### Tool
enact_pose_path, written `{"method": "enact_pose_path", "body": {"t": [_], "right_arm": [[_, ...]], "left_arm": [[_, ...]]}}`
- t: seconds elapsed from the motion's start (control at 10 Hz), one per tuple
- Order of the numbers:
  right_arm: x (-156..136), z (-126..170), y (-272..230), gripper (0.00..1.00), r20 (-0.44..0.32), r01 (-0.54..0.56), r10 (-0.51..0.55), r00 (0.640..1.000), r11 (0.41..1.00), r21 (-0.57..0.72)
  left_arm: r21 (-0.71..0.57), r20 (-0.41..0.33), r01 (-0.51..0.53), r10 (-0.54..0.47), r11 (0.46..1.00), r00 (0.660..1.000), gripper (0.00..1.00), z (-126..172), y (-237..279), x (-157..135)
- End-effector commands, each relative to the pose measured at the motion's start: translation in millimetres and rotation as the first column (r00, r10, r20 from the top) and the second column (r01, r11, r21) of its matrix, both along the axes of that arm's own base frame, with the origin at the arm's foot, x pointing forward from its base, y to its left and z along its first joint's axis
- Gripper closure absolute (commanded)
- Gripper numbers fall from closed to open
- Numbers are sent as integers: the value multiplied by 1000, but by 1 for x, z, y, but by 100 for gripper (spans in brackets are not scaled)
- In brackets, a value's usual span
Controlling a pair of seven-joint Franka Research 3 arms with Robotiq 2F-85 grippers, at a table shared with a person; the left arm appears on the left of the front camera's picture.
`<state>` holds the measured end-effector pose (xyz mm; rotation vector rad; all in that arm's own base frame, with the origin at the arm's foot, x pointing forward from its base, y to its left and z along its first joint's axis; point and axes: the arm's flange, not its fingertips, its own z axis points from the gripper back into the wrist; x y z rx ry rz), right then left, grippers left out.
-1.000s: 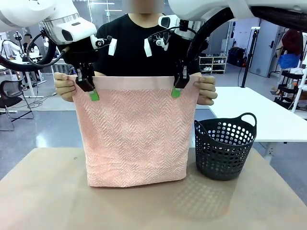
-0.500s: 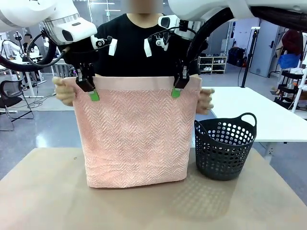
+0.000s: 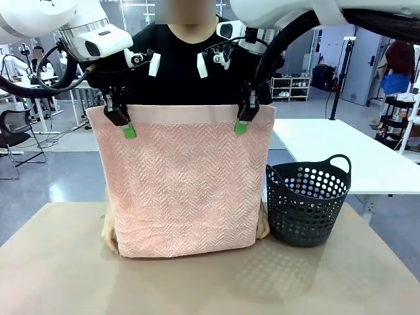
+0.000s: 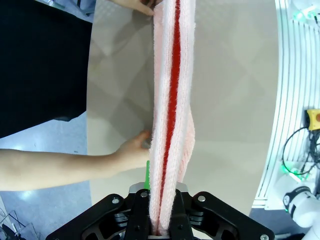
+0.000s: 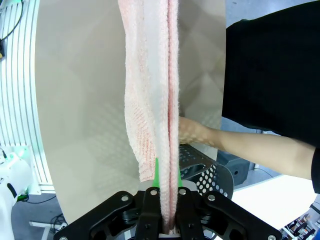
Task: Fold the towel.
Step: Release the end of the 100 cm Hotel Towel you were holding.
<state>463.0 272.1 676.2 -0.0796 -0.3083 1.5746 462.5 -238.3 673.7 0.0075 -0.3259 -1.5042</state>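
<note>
The salmon-pink towel (image 3: 184,180) hangs doubled above the table, its plain band along the top and its lower edge near the tabletop. My left gripper (image 3: 123,121) is shut on the top band near the left corner, and my right gripper (image 3: 243,118) is shut on it near the right corner. The left wrist view looks down the towel's edge (image 4: 170,115) pinched between the fingers, with the person's hand (image 4: 132,152) touching it lower down. The towel (image 5: 155,95) also hangs from the shut fingers in the right wrist view, the person's hand (image 5: 192,132) at its lower part. The person's hands (image 3: 109,230) hold the bottom corners.
A dark perforated basket (image 3: 307,200) with handles stands on the brown table (image 3: 197,282), right of the towel. The person in a black shirt stands just behind the towel. A white table (image 3: 341,157) lies at the back right.
The person's hands have left the towel's top corners and gone down to its bottom corners. Both grippers and the towel's top edge have stayed in place.
</note>
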Motion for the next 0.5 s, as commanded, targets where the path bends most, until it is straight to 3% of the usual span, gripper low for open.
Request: {"method": "enact_pose_path", "body": {"t": [0.0, 0.4], "right_arm": [[0, 0, 0, 100, 1, 0, 0, 1000, 1000, 0], [0, 0, 0, 100, 1, 0, 0, 1000, 1000, 0]], "left_arm": [[5, 4, -1, 1, 1000, 1000, 97, 1, 1, 0], [5, 4, -1, 1, 1000, 1000, 97, 1, 1, 0]]}}
